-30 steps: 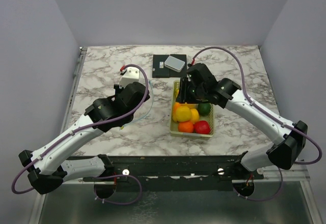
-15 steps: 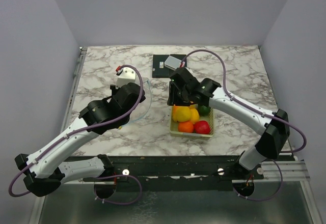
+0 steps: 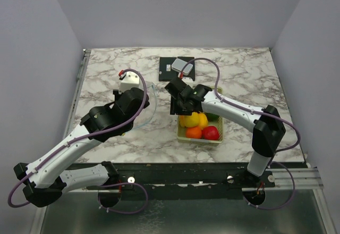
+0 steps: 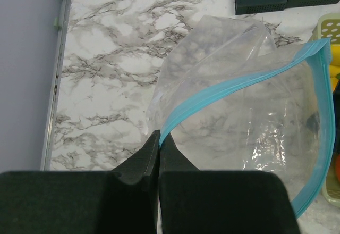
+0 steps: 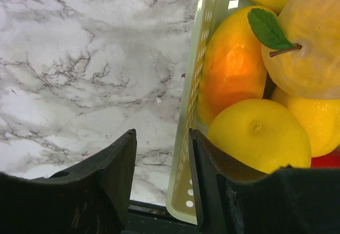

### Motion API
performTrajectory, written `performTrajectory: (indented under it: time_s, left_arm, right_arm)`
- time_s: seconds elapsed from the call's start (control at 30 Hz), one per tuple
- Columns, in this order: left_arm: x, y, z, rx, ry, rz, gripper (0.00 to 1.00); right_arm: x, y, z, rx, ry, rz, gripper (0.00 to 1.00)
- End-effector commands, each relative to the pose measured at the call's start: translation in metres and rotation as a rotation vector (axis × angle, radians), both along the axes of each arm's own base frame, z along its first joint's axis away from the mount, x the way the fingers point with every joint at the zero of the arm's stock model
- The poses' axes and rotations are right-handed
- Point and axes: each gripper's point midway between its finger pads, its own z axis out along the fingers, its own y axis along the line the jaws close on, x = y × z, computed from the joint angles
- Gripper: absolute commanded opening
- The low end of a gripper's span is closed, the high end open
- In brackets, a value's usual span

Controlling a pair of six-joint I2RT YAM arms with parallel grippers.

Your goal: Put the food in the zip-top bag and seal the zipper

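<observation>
The clear zip-top bag hangs open beside the basket; in the top view it shows left of the basket. My left gripper is shut on the light blue zipper at one end of the mouth; in the top view this gripper sits over the bag. The food lies in the pale yellow-green basket: a lemon, an orange, a red apple, a dark green fruit. My right gripper is open, its fingers either side of the basket's left wall; it also shows in the top view.
A black flat box with a grey block on it lies at the back of the marble table. The basket's corner shows at the right edge of the left wrist view. Walls enclose the table on three sides.
My right gripper has moved left from over the back of the basket to its left wall. My left arm has stayed almost still with the bag.
</observation>
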Motion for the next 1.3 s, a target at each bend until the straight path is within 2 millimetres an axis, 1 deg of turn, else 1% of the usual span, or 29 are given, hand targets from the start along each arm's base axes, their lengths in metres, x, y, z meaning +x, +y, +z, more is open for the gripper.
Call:
performTrajectory:
  time_s: [0.0, 0.17, 0.23, 0.33, 0.4, 0.5, 0.6, 0.73, 0.83, 0.97, 1.27]
  left_arm:
    - [-0.002, 0.006, 0.002, -0.001, -0.015, 0.007, 0.00]
    - [-0.003, 0.008, 0.003, -0.004, -0.015, 0.009, 0.00]
    - [-0.004, 0.009, 0.004, -0.004, -0.016, 0.011, 0.00]
    - [-0.004, 0.009, 0.004, -0.006, -0.015, 0.013, 0.00]
    - [-0.004, 0.009, 0.004, -0.009, -0.015, 0.014, 0.00]
    - [-0.005, 0.009, 0.004, -0.013, -0.014, 0.014, 0.00]
    - [-0.005, 0.008, 0.003, -0.017, -0.010, 0.014, 0.00]
    - [-0.004, 0.006, 0.002, -0.022, -0.003, 0.013, 0.00]
    - [-0.003, 0.003, 0.001, -0.024, 0.002, 0.011, 0.00]
    - [-0.002, -0.002, -0.002, -0.031, 0.017, 0.006, 0.00]
    - [0.000, -0.010, -0.010, -0.046, 0.042, 0.005, 0.00]
  right_arm:
    - [0.009, -0.001, -0.006, -0.039, -0.019, -0.056, 0.50]
    - [0.013, -0.009, -0.023, -0.117, -0.008, -0.096, 0.50]
    - [0.015, -0.009, -0.028, -0.132, -0.008, -0.100, 0.50]
    - [0.016, -0.008, -0.035, -0.143, -0.002, -0.102, 0.47]
    - [0.016, -0.007, -0.039, -0.145, 0.002, -0.100, 0.42]
    - [0.017, -0.008, -0.041, -0.155, 0.000, -0.095, 0.31]
    - [0.016, -0.013, -0.043, -0.172, -0.005, -0.088, 0.19]
    - [0.015, -0.022, -0.043, -0.203, -0.019, -0.080, 0.10]
    - [0.013, -0.028, -0.044, -0.215, -0.025, -0.073, 0.01]
    - [0.011, -0.039, -0.043, -0.232, -0.035, -0.050, 0.01]
    - [0.014, -0.089, -0.048, -0.316, -0.053, -0.055, 0.01]
